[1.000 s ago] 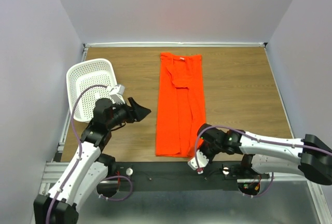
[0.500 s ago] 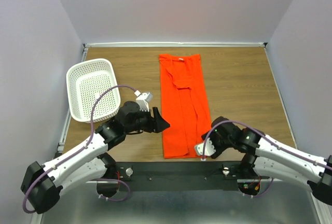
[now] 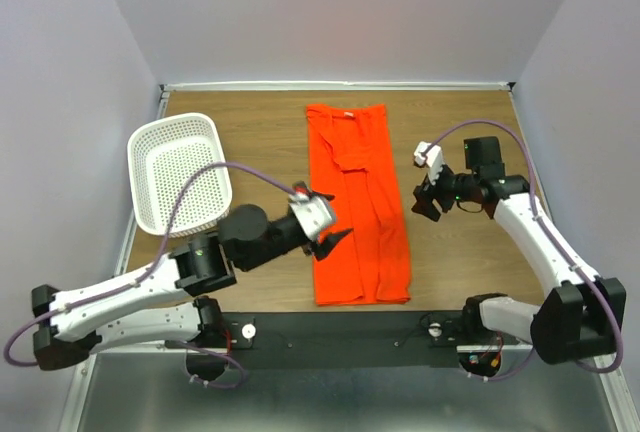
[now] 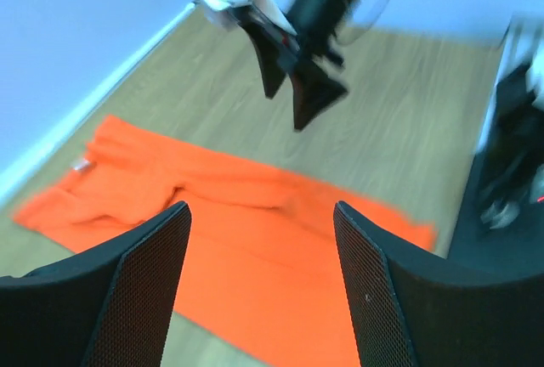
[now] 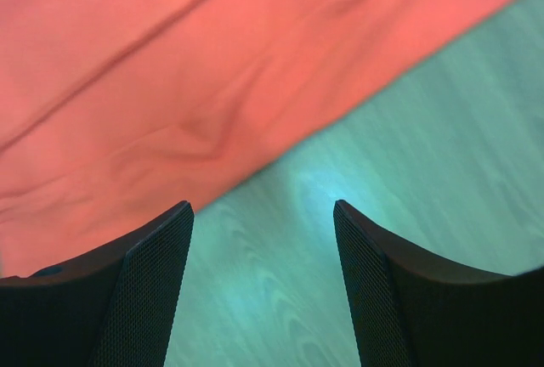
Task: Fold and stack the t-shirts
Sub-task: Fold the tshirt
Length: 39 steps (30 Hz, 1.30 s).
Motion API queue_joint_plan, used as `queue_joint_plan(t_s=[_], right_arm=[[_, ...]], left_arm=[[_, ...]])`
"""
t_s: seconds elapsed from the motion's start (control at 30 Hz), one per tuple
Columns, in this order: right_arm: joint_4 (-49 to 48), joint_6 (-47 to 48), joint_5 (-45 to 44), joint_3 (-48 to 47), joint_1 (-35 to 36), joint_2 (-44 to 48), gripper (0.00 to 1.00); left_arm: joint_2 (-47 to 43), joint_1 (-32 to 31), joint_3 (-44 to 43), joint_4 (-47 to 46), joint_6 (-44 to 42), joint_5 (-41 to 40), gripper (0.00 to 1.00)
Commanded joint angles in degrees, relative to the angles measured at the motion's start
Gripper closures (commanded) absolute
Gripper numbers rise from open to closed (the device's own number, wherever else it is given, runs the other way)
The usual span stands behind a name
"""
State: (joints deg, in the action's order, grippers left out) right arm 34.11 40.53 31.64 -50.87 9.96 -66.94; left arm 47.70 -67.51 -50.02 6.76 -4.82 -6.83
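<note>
Right gripper left the hem, left gripper reached the t-shirt; both gape empty. Cloth looks soft, light: pinch near corners.

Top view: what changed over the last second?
The right gripper let go of the t-shirt at its near hem and drew away to the shirt's right side, jaws open. The shirt's near end swung rightward. The left gripper, open, moved from the basket to the shirt's left edge. The basket stayed put.
</note>
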Motion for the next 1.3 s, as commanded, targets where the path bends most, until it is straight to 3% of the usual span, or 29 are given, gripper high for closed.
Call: queue_joint_plan(t_s=[0.0, 0.03, 0.1, 0.17, 0.3, 0.33, 0.43, 0.63, 0.73, 1.0, 1.27], right_arm=[[15.87, 10.75, 22.65, -3.70, -3.71, -1.70, 0.25], [19.56, 21.93, 23.37, -3.79, -3.54, -1.71, 0.25], [26.00, 31.49, 22.33, -1.79, -3.63, -1.18, 0.25], [26.10, 34.34, 21.54, 0.15, -3.63, -0.39, 0.25], [30.47, 43.20, 24.60, 2.97, -3.63, 0.49, 0.25], [35.54, 52.10, 24.79, 4.28, -3.37, 0.93, 0.25], [37.43, 62.69, 24.09, 8.49, -2.58, 3.56, 0.23], [24.90, 50.21, 16.54, 15.27, 9.96, 9.98, 0.23], [20.92, 46.22, 15.47, 17.03, 13.76, 10.43, 0.23], [20.65, 46.74, 14.51, 16.68, 14.83, 9.54, 0.24], [20.30, 47.71, 12.75, 18.71, 14.92, 10.78, 0.24]], left_arm=[[4.23, -7.70, 9.22, -2.71, -24.70, -4.94, 0.23], [4.41, -10.08, 10.46, -3.16, -24.62, -5.90, 0.23], [4.59, -16.06, 13.45, -3.69, -23.40, -5.83, 0.23], [5.20, -21.40, 16.25, -3.69, -22.00, -7.40, 0.23], [9.76, -25.82, 17.59, -2.90, -20.23, -10.04, 0.27], [11.00, -26.18, 17.85, -2.90, -20.14, -10.22, 0.28], [14.95, -26.89, 18.20, -3.07, -21.10, -10.22, 0.34], [19.18, -27.15, 21.01, -5.27, -23.56, -8.82, 0.46], [22.25, -26.98, 21.02, -6.14, -24.01, -7.77, 0.46], [29.64, -23.73, 22.16, -11.33, -25.24, -7.67, 0.48], [29.46, -19.77, 22.68, -13.27, -25.77, -6.79, 0.48]])
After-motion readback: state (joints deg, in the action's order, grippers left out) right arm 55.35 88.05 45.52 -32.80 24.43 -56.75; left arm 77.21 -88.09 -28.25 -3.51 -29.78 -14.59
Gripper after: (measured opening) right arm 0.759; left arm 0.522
